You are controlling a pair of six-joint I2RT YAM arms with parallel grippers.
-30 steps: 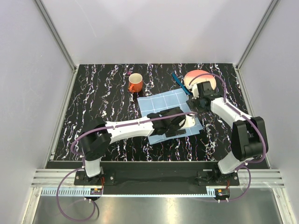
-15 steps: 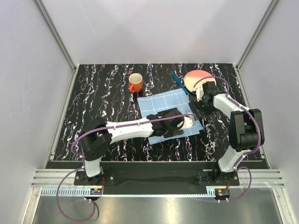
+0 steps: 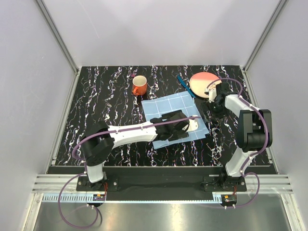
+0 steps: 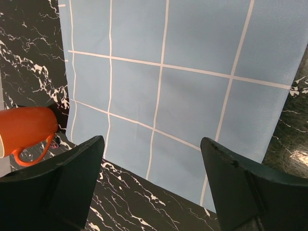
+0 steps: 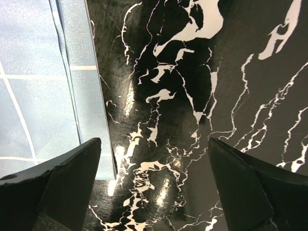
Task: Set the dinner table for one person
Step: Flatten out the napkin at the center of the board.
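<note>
Top external shows the mat (image 3: 168, 107) laid central on the tabletop (image 3: 103, 101), seemingly as the setting's base, with left claw (image 4: 151, 161) and right claw (image 5: 154, 161) spread wide, empty.

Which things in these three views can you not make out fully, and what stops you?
1. Top view: near part of the mat, covered by the left arm.
2. Top view: the blue utensil beside the plate, too small to identify.
3. Top view: the purple speck behind the mug, too small.
4. Left wrist view: the mug, cut off by the left edge.
</note>
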